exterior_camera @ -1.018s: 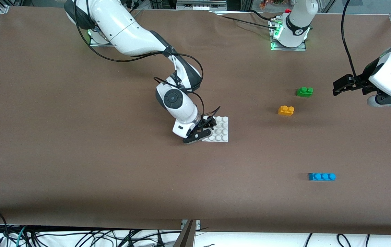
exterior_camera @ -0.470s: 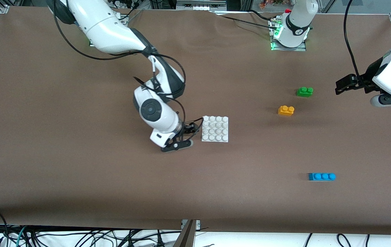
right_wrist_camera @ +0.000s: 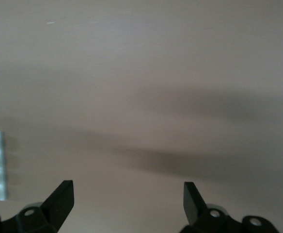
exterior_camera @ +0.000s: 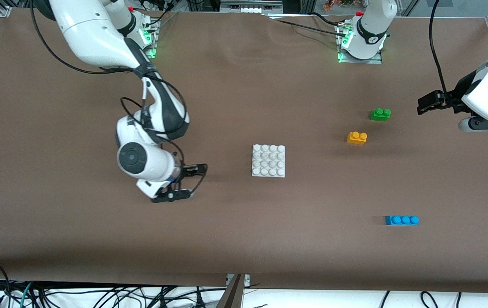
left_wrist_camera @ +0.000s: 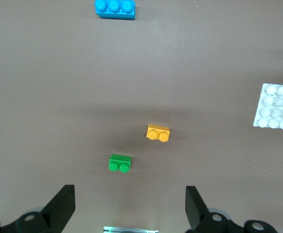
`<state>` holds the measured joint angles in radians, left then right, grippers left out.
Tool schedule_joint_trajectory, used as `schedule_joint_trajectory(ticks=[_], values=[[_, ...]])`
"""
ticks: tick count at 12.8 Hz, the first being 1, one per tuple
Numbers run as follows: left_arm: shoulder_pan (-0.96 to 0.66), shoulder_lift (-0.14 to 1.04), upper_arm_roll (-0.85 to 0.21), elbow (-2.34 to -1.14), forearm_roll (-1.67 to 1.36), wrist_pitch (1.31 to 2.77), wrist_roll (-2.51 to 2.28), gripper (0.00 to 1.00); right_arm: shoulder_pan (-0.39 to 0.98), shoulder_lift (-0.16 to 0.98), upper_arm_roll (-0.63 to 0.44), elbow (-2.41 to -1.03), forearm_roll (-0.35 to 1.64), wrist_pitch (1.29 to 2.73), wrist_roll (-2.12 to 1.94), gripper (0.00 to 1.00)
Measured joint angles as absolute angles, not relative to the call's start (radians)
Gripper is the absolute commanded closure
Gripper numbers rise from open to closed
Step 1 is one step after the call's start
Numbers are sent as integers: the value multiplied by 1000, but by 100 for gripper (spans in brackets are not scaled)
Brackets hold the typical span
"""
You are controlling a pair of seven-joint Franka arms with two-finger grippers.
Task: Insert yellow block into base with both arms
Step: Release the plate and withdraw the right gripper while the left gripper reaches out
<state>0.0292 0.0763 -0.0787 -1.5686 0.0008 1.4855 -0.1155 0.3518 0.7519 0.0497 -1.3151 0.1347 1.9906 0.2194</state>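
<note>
Orange-yellow two-stud yellow block (exterior_camera: 357, 137) sat right of centre, white studded base (exterior_camera: 268, 161) mid-frame, left hand (exterior_camera: 425, 105) and right hand (exterior_camera: 190, 181) both released, empty.

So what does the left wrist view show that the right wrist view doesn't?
Only the left wrist view shows the yellow block, the green brick and the blue brick, lying apart on the table, framed by the open left gripper. Only the right wrist view shows the open right gripper over bare table. Both catch an edge of the base, which holds nothing.
</note>
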Motion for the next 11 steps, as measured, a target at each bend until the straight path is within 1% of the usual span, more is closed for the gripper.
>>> schedule_joint_trajectory(ticks=[3, 5, 8, 11], values=[[29, 77, -79, -1569, 1, 1485, -111, 0, 329, 711, -21, -1330, 134, 1937, 173, 0], [29, 79, -79, -1570, 1, 1484, -110, 0, 320, 668, -52, -1371, 118, 1922, 170, 0], [29, 115, -79, -1575, 1, 1484, -110, 0, 248, 544, -63, -1507, 55, 1921, 170, 0], [29, 164, -81, -1596, 1, 1525, -108, 0, 167, 377, -65, -1622, 10, 1909, 160, 0]])
